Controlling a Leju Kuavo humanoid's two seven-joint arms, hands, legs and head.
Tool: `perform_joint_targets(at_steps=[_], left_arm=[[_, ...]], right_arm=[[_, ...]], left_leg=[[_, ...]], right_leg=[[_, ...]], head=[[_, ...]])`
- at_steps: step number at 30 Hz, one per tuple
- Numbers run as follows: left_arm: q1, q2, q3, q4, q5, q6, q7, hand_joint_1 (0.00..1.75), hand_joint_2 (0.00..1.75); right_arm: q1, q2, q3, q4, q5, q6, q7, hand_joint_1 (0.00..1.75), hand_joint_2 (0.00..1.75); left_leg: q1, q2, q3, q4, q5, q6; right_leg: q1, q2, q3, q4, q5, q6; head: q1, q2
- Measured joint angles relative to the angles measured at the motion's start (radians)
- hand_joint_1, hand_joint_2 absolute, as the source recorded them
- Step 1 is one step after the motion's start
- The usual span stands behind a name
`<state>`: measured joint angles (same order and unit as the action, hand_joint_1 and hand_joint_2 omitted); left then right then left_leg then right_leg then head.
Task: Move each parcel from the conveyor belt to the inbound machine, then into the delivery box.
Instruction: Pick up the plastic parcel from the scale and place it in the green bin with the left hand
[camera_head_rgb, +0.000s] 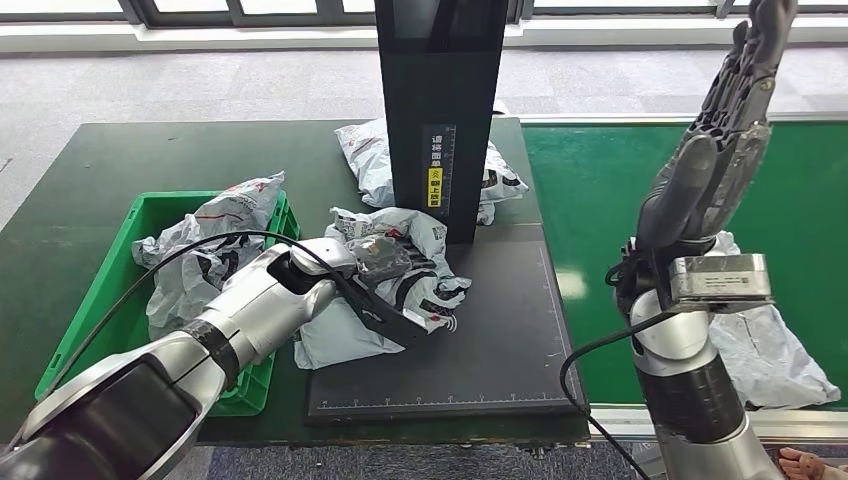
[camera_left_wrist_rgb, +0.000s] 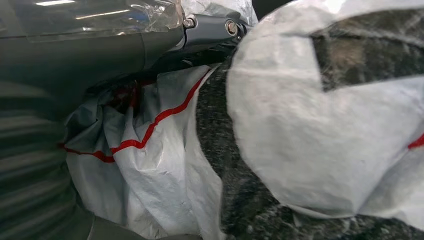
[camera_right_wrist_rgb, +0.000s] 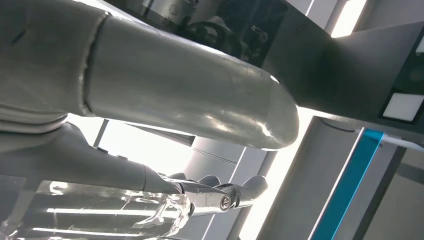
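A crumpled white and grey parcel (camera_head_rgb: 410, 290) lies on the black platform (camera_head_rgb: 500, 340) of the inbound machine, at its left side. My left hand (camera_head_rgb: 377, 258) rests open on the top of this parcel; in the left wrist view the parcel (camera_left_wrist_rgb: 300, 150), with its red stripe, presses against the fingers (camera_left_wrist_rgb: 210, 27). My right hand (camera_head_rgb: 722, 125) is raised high over the green conveyor belt (camera_head_rgb: 600, 200), fingers straight and apart, holding nothing. In the right wrist view its fingers (camera_right_wrist_rgb: 220, 196) point toward the ceiling. Another parcel (camera_head_rgb: 775, 355) lies on the belt behind my right forearm.
The green delivery box (camera_head_rgb: 110, 290) stands at the left with parcels (camera_head_rgb: 205, 245) in it. The machine's black column (camera_head_rgb: 440, 110) rises at the back of the platform, with one more parcel (camera_head_rgb: 368, 160) behind it. The dark green table (camera_head_rgb: 150, 160) extends to the far left.
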<state>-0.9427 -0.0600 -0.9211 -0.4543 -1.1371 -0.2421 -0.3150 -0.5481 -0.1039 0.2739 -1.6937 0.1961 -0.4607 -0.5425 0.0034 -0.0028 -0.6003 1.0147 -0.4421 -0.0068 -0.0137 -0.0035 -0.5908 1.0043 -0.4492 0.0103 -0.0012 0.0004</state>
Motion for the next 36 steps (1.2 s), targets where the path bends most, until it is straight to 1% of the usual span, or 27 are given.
perform_joint_targets(at_steps=[14,21,25,30,36], left_arm=[[-0.007,0.01,-0.037,0.009,-0.01,0.011,0.011,0.0,1.75],[-0.009,0.006,-0.054,0.012,-0.031,0.039,0.018,0.0,1.75],[-0.005,0.002,-0.087,0.013,-0.072,0.07,0.035,1.75,1.75],[0.006,0.002,-0.102,0.024,-0.065,0.067,0.002,1.75,1.75],[0.023,0.007,-0.113,0.033,-0.058,0.085,-0.003,1.75,1.75]], right_arm=[[0.009,0.009,0.0,0.013,0.007,0.01,0.0,0.0,0.0],[0.004,0.018,0.0,0.023,0.03,0.03,0.012,0.0,0.0],[0.004,0.023,0.0,0.026,0.04,0.033,0.018,0.0,0.0],[0.004,0.024,0.0,0.031,0.04,0.033,0.018,0.0,0.0],[0.004,0.024,0.0,0.032,0.037,0.032,0.018,0.0,0.0]], left_leg=[[0.0,0.0,0.001,0.0,0.001,-0.001],[0.0,0.0,0.001,0.0,0.001,-0.001],[0.0,0.0,0.002,0.0,0.001,-0.001],[0.0,-0.002,0.004,0.0,0.001,-0.001],[0.0,-0.003,0.004,0.0,0.001,0.0]], right_leg=[[0.0,0.0,0.001,0.0,0.001,-0.001],[0.0,0.0,0.001,0.0,0.001,-0.001],[0.0,0.0,0.002,0.0,0.001,-0.001],[0.0,-0.003,0.005,0.0,0.0,-0.001],[0.0,-0.005,0.006,0.0,0.0,-0.001]], head=[[0.0,0.0],[0.0,0.0],[0.0,0.0],[0.0,0.0],[0.0,0.0]])
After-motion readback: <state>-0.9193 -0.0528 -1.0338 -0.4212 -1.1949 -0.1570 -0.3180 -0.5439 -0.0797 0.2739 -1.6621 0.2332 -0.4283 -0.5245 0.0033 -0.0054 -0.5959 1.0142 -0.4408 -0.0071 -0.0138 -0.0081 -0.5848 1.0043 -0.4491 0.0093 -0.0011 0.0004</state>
